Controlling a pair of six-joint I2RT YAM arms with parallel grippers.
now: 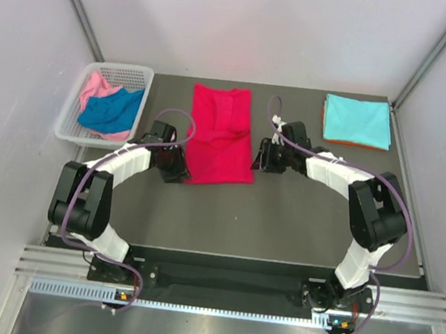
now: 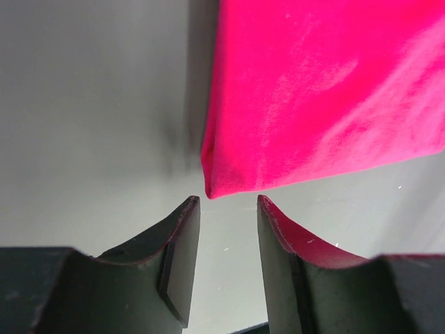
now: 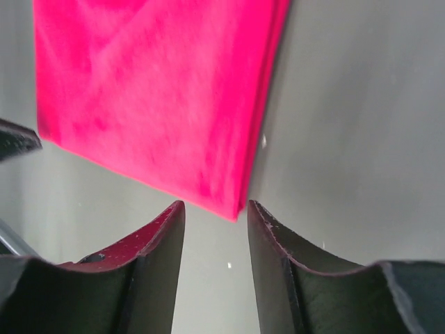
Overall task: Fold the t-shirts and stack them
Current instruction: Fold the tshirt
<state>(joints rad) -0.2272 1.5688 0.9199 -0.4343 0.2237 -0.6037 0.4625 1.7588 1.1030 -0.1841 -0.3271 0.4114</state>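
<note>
The crimson red t-shirt (image 1: 221,134) lies flat in a long folded strip in the middle of the table. My left gripper (image 1: 180,170) is low at its near left corner, and in the left wrist view that corner of the red t-shirt (image 2: 320,90) lies just beyond the open left gripper (image 2: 228,202), untouched. My right gripper (image 1: 263,157) is by the near right corner. In the right wrist view the red t-shirt (image 3: 160,90) ends just ahead of the open right gripper (image 3: 215,207). Neither gripper holds anything.
A folded turquoise t-shirt (image 1: 357,120) lies on a folded orange t-shirt (image 1: 348,142) at the back right. At the back left a white lattice basket (image 1: 69,128) holds a crumpled royal blue t-shirt (image 1: 109,111) and a pink t-shirt (image 1: 96,86).
</note>
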